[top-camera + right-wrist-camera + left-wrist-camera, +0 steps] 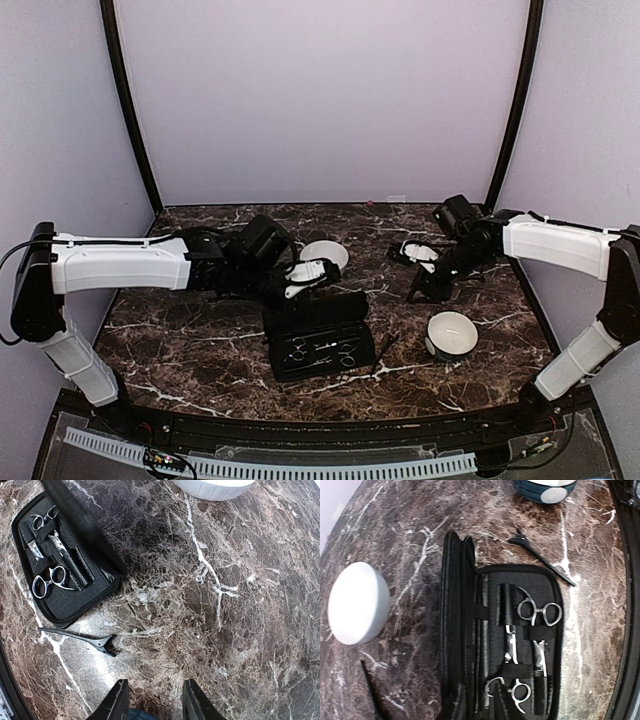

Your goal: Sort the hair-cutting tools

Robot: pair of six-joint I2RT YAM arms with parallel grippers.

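Observation:
An open black case lies at the table's middle. Two silver scissors are strapped in it, with black comb-like pieces beside them. They also show in the right wrist view, scissors. A slim black clip lies on the marble just right of the case. A thin black stick lies near the left bowl. My left gripper hovers over the case's far edge, its dark tips slightly parted and empty. My right gripper hangs open over bare marble, holding nothing.
A white bowl stands behind the case, close to my left gripper. A dark teal bowl stands at the right front. The marble table ends in a black rail at the near edge.

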